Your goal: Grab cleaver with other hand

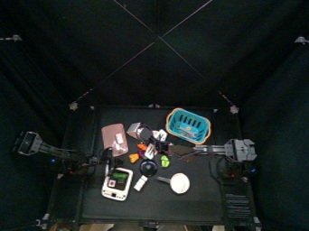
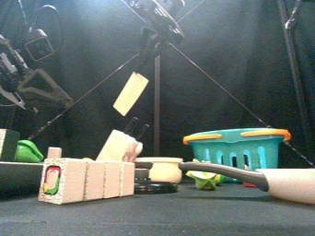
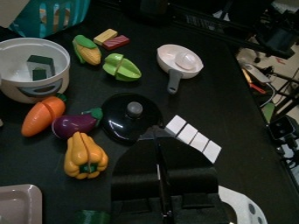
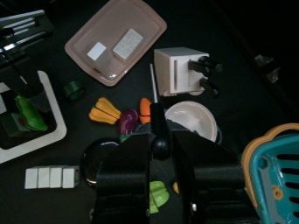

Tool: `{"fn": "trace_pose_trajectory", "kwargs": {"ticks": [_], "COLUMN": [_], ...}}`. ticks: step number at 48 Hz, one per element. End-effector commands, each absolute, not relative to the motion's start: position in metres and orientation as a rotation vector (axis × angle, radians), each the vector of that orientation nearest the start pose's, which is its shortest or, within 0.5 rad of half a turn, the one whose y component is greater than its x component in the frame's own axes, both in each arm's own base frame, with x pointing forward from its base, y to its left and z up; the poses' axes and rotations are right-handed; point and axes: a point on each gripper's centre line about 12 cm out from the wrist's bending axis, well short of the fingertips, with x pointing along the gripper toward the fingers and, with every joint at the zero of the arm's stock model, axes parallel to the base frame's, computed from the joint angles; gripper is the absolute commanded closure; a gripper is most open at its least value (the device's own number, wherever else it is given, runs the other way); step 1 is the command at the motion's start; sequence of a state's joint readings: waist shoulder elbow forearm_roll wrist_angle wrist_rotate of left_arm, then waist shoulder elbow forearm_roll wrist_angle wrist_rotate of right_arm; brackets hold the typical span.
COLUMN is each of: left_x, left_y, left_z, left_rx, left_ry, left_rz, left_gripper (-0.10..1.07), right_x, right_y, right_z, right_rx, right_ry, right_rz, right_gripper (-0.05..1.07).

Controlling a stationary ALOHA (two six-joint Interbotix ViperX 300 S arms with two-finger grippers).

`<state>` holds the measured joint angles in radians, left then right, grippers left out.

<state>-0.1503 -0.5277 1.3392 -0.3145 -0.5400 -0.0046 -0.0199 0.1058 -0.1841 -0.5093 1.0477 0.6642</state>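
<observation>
The cleaver (image 2: 132, 92), with a pale cream blade, hangs in the air above the table's middle in the front view. In the right wrist view it (image 4: 152, 83) shows edge-on as a thin line running out from between the jaws. My right gripper (image 4: 156, 142) is shut on the cleaver's handle, above the carrot and eggplant near the white bowl (image 4: 193, 118). My left gripper (image 3: 162, 156) looks shut and empty, hovering over the table's left side near a black lid (image 3: 131, 114) and a yellow pepper (image 3: 84, 156). The cleaver shows in part in the left wrist view.
A white knife block (image 4: 181, 70), a pink tray (image 4: 117, 39), a teal basket (image 2: 240, 147), a white frying pan (image 3: 177, 61) and a white tray of green items (image 4: 24, 114) crowd the table. Toy vegetables lie in the middle.
</observation>
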Motion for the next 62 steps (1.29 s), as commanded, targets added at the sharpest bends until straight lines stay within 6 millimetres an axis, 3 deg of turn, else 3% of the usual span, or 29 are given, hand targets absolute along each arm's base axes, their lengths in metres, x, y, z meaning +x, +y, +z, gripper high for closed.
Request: {"fn": "trace_pose_trajectory", "kwargs": {"ticks": [1, 15, 29, 47, 62], "left_x": [0.222, 0.226, 0.239, 0.251, 0.277], "left_y": [-0.014, -0.015, -0.014, 0.015, 0.003], "left_z": [0.169, 0.174, 0.196, 0.225, 0.223], "left_rx": [-0.235, -0.230, -0.173, -0.137, 0.005], "left_ry": [0.269, 0.254, 0.164, -0.032, -0.043], "left_rz": [0.051, 0.047, 0.023, 0.126, 0.016], "left_gripper": [0.86, 0.86, 0.83, 0.48, 0.18], "right_x": [0.440, 0.408, 0.368, 0.327, 0.297], "right_y": [-0.054, -0.031, -0.025, -0.005, -0.011], "right_z": [0.385, 0.397, 0.376, 0.319, 0.308], "right_rx": [0.177, 0.182, 0.193, 0.200, 0.139], "right_ry": [0.733, 0.649, 0.520, 0.387, 0.294], "right_rz": [-0.574, -0.534, -0.484, -0.196, -0.103], "right_gripper": [0.60, 0.60, 0.60, 0.60, 0.60]}}
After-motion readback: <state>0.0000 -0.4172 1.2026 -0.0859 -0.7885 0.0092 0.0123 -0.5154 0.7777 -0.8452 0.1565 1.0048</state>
